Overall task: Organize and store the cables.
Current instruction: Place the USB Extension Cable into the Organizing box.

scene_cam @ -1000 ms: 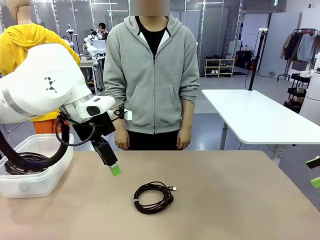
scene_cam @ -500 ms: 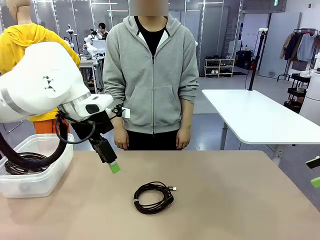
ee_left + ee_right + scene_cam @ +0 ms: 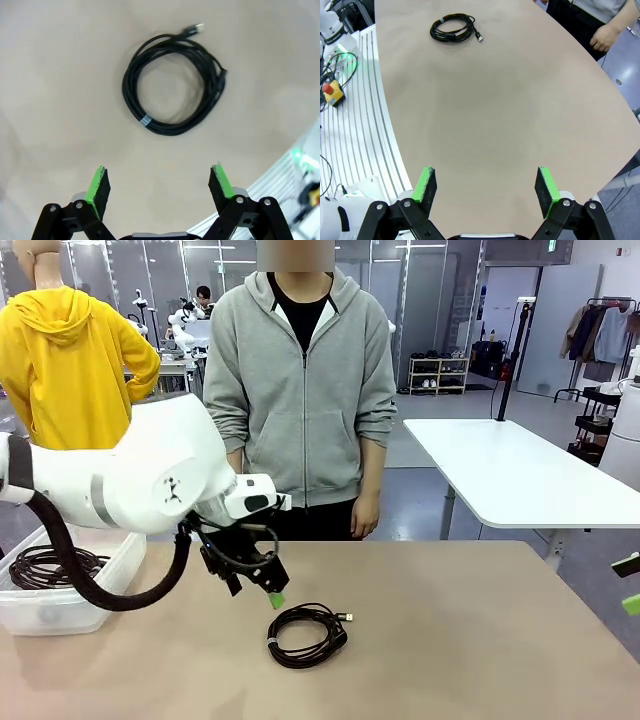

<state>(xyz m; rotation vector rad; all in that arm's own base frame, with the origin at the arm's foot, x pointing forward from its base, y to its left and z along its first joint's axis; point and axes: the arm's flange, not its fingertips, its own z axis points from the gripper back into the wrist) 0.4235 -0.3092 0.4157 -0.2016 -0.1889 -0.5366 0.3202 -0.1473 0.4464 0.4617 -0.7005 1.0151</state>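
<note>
Jaws spread wide, left gripper [image 3: 159,182] is coming down towards the coiled cable [image 3: 172,85] lying on the table [image 3: 480,640], probably light and floppy, best pinched across its bundled strands.

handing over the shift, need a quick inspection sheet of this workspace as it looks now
surface: tan table, bare apart from one coil.
job's things: coiled black cable lying flat mid-table, small connector tip poking out; more coiled cables already in the white bin at the table's left end.
clutter: nothing seen.
grippers: left gripper open, above the table beside the coil, touching nothing; right gripper open and empty over bare table.
cables: left arm's thick black hose loops past the bin.
surroundings: person in a grey hoodie stands at the far side, hands down; white table behind.
</note>
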